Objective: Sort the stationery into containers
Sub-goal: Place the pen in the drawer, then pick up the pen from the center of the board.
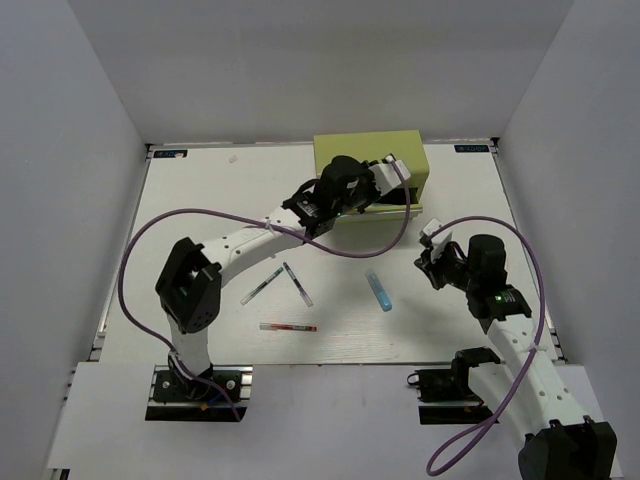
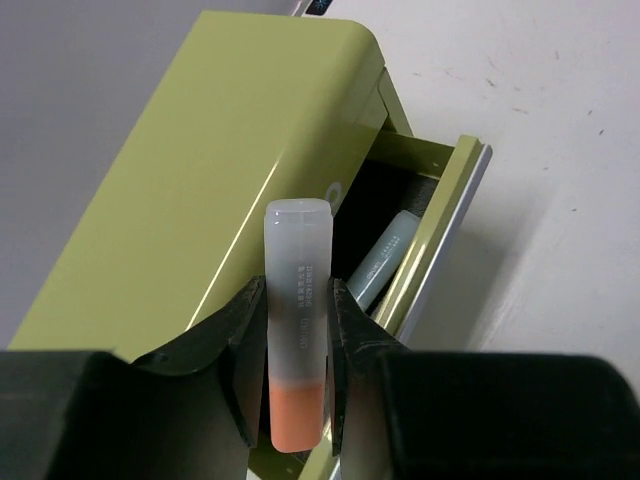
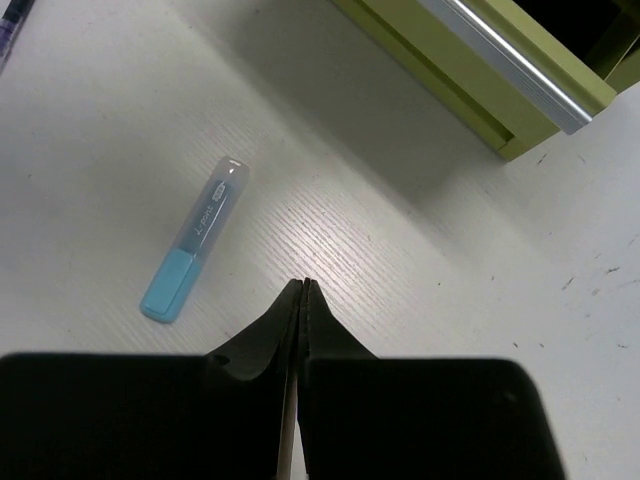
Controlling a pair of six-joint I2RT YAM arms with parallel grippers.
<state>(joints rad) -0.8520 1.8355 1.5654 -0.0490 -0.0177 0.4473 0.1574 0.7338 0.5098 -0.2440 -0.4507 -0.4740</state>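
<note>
Gripping the orange marker point(image 2: 297, 330), our left jaws hang over the olive cabinet point(image 2: 190, 200), whose open drawer point(image 2: 445, 225) already holds the mint marker point(image 2: 384, 258). Our right jaws are pressed together on nothing above the tabletop point(image 3: 420, 300), near the blue marker point(image 3: 196, 240); the red-white pen point(image 1: 288, 327) lies further left on it.

So the cabinet point(image 1: 370, 165) sat at the far side of the table point(image 1: 200, 200), its drawer point(image 2: 440, 230) out toward the arms with a stowed marker point(image 2: 385, 258) lying inside. The left gripper point(image 2: 297, 300) had a gripped marker point(image 2: 297, 250) pinched right by that drawer. A loose marker point(image 1: 379, 289) lay on the table in front of the cabinet, three pens point(image 1: 297, 283) lay further left, and the right gripper point(image 3: 303, 290) was off to its right.
</note>
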